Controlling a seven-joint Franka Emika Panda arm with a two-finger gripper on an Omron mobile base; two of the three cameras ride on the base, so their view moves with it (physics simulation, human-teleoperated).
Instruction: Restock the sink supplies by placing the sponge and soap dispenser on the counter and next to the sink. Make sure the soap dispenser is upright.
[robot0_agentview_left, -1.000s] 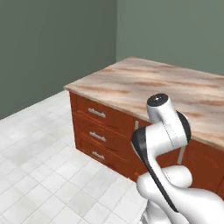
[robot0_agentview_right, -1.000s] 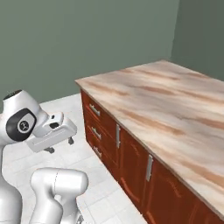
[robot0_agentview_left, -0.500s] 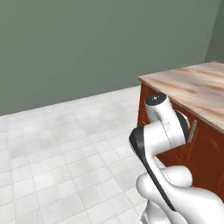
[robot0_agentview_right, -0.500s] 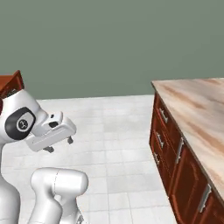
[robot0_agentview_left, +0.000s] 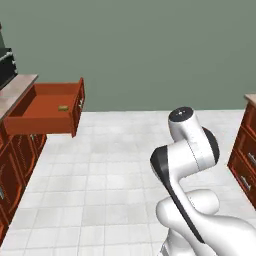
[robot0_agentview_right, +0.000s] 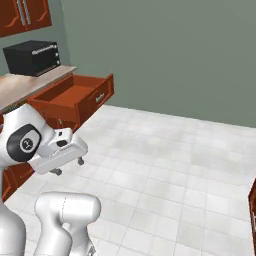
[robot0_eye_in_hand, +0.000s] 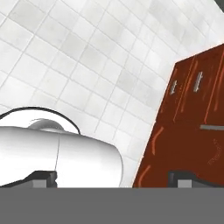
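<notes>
A small tan block, the sponge (robot0_agentview_left: 63, 107), lies inside an open reddish-brown drawer (robot0_agentview_left: 47, 107) at the left. The drawer (robot0_agentview_right: 75, 97) juts out from under the beige counter (robot0_agentview_right: 30, 82). The soap dispenser and the sink are out of view. My gripper (robot0_agentview_right: 69, 166) hangs low in front of the base, over the floor and well short of the drawer. In the hand view the gripper (robot0_eye_in_hand: 113, 177) is open, with its fingertips (robot0_eye_in_hand: 43, 177) far apart and nothing between them.
A black microwave (robot0_agentview_right: 32, 57) stands on the counter behind the drawer, under wall cabinets (robot0_agentview_right: 25, 17). Another block of reddish-brown cabinets (robot0_agentview_left: 245, 155) sits at the right edge. White tiled floor (robot0_agentview_right: 165, 160) stretches between the two, up to a grey-green wall.
The whole picture has swung left with the base. The marble island has slid off to the right, and the open drawer and microwave have come into view. The arm keeps its pose.
</notes>
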